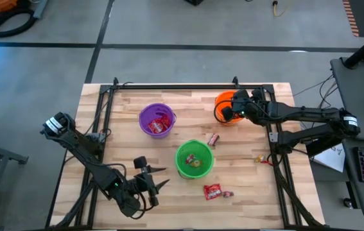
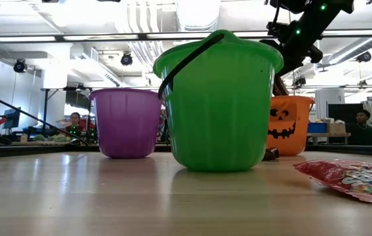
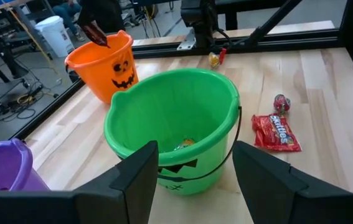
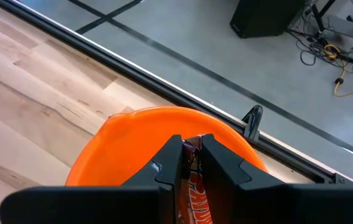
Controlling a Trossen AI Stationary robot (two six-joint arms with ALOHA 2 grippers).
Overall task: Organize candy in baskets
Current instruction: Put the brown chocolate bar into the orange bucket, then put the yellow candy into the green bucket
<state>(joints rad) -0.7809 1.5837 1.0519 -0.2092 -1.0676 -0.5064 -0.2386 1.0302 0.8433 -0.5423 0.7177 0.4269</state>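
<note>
Above the orange basket on the butcher-block table, the right gripper pinches a red candy bar.

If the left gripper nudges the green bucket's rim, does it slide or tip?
Probably slides: the green bucket looks thin plastic, with only a few candies inside, so likely light on the smooth wood table. A high push may tip it, since it narrows toward the base. The left gripper is open beside it.

baskets: 3 (purple, green, orange) | loose candy on table: 4 | arms: 2
</note>
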